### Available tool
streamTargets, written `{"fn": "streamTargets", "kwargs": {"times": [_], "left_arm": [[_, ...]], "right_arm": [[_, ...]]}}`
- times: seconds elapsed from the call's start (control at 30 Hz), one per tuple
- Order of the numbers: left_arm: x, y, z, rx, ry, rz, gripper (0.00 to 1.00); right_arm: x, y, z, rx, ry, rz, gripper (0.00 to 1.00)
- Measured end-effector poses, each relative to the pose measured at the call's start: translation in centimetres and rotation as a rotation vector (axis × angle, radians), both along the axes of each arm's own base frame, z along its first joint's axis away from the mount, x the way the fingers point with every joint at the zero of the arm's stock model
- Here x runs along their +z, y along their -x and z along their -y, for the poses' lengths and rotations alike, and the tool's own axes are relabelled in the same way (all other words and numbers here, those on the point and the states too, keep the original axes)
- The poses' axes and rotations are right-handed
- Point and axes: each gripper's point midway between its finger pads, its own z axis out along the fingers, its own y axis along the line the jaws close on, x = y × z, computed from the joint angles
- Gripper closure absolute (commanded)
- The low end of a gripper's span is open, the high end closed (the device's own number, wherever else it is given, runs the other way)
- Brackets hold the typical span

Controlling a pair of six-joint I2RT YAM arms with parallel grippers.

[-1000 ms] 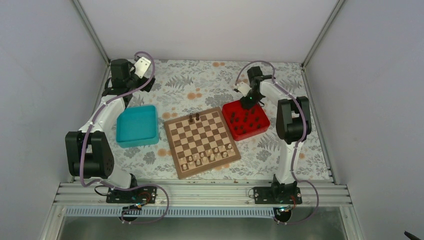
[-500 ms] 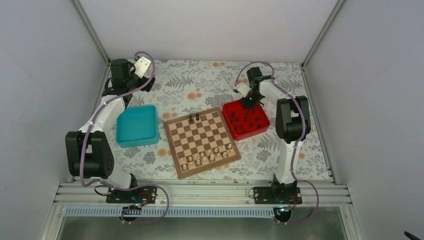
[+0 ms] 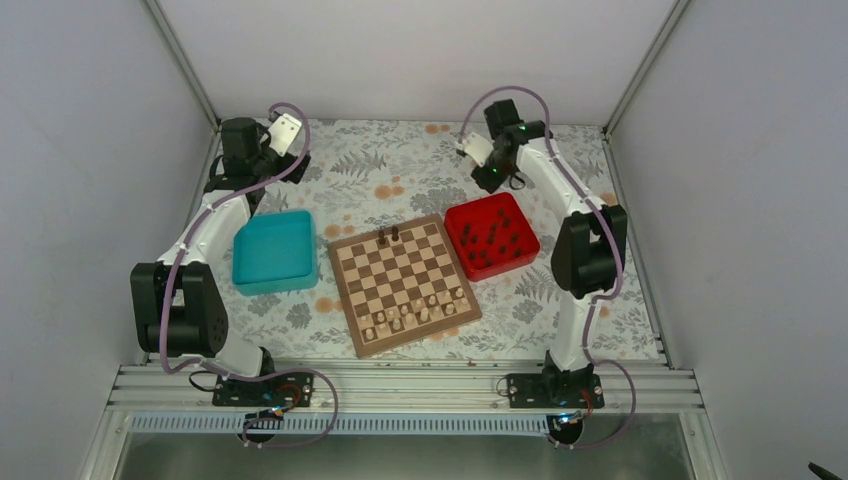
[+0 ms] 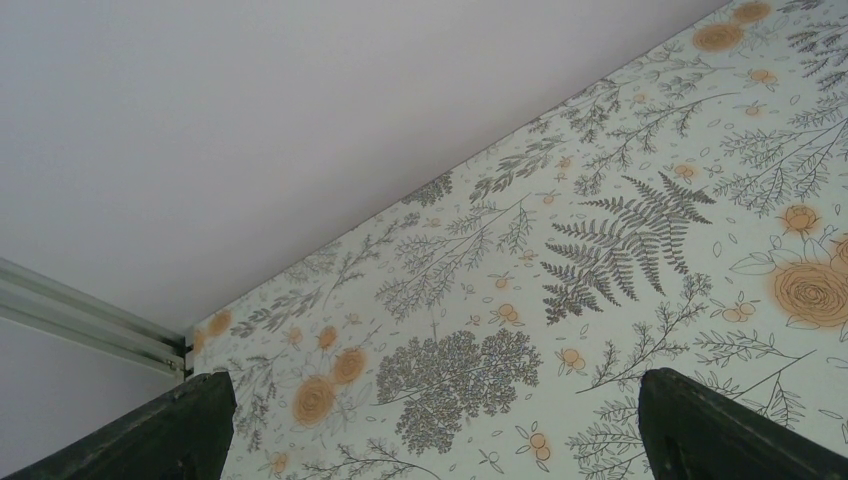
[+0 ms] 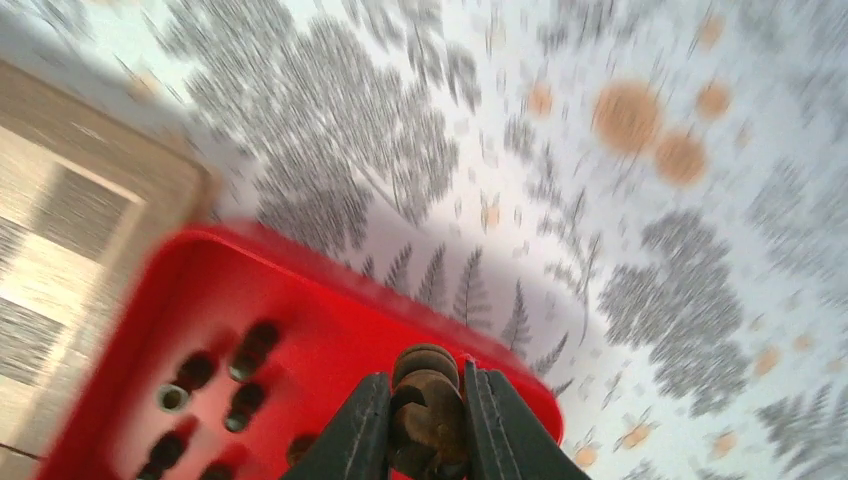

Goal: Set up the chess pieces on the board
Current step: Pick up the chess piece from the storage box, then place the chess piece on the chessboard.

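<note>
Right hand [image 5: 426,392] closed on dark chess piece [image 5: 425,362], grip clear only in wrist view, red tray [image 5: 240,290] below

place: lab test cell | evidence: white panel walls [image 3: 400,50], aluminium rail [image 3: 400,385]

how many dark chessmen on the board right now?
2. First dark brown wooden chessman and second dark brown wooden chessman stand side by side on the far row of the square wooden chessboard. Top view is coarse; a tiny one could be missed.
</note>
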Motion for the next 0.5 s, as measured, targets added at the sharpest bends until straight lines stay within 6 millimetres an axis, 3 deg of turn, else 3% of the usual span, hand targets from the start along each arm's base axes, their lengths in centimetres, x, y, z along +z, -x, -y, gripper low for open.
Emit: {"fn": "streamTargets", "kwargs": {"times": [0.13,0.3,0.4,0.5], "left_arm": [[0.0,0.0,0.0,0.0,0.0,0.0,0.0],[0.1,0.0,0.0,0.0,0.0,0.001,0.0],[0.2,0.1,0.0,0.0,0.0,0.005,0.0],[0.5,0.1,0.0,0.0,0.0,0.011,0.0]], "right_arm": [[5.3,-0.1,-4.7,0.089,-0.011,0.103,0.91],[10.2,1.9,-12.2,0.235,-0.039,0.193,0.9],[10.8,3.9,-16.8,0.327,-0.048,0.212,0.9],[9.6,6.6,-20.5,0.415,-0.03,0.189,0.89]]}}
